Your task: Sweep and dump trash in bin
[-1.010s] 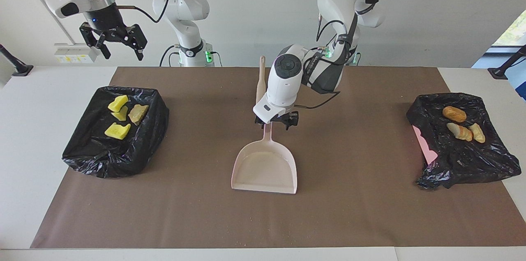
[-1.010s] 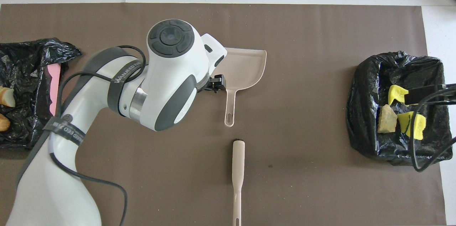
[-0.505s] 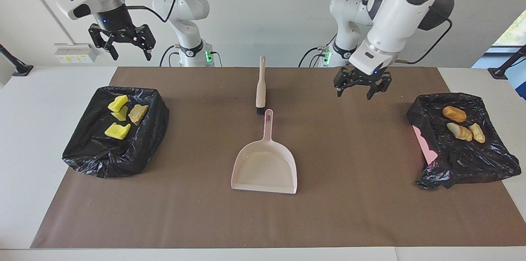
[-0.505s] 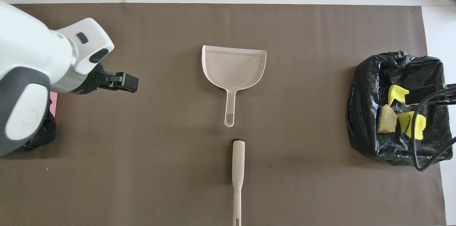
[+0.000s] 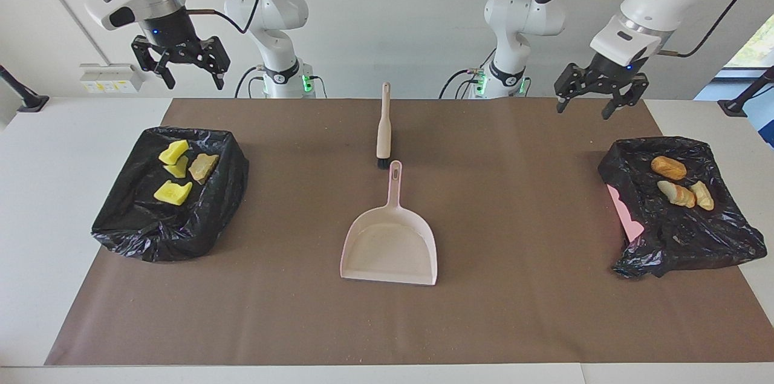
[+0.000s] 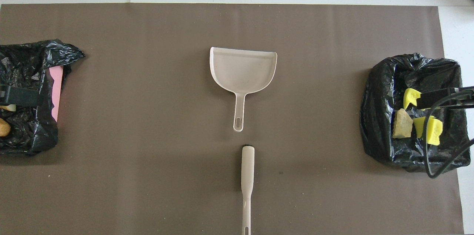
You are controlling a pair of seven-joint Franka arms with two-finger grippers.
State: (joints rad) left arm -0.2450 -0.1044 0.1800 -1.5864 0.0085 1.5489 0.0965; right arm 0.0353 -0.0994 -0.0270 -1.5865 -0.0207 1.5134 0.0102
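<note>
The trash lies in two bins lined with black bags. Yellow sponge chunks (image 5: pixel 172 192) and a tan piece (image 5: pixel 203 167) are in the bin (image 5: pixel 175 233) at the right arm's end. Bread-like pieces (image 5: pixel 677 193) are in the bin (image 5: pixel 695 245) at the left arm's end. The pale pink dustpan (image 5: pixel 390 245) lies flat mid-mat, and the beige-handled brush (image 5: pixel 383 130) lies nearer the robots, in line with its handle. My left gripper (image 5: pixel 595 103) is open, empty and raised over its bin. My right gripper (image 5: pixel 184 72) is open, empty and raised over the other bin.
A brown mat (image 5: pixel 514 311) covers most of the white table (image 5: pixel 72 130). A pink edge (image 5: pixel 626 214) shows under the bag of the bin at the left arm's end. Fine crumbs dot the mat.
My left gripper has left the dustpan's handle, risen and swung to the left arm's end of the table. The dustpan stays flat on the mat. The right gripper has shifted only slightly.
</note>
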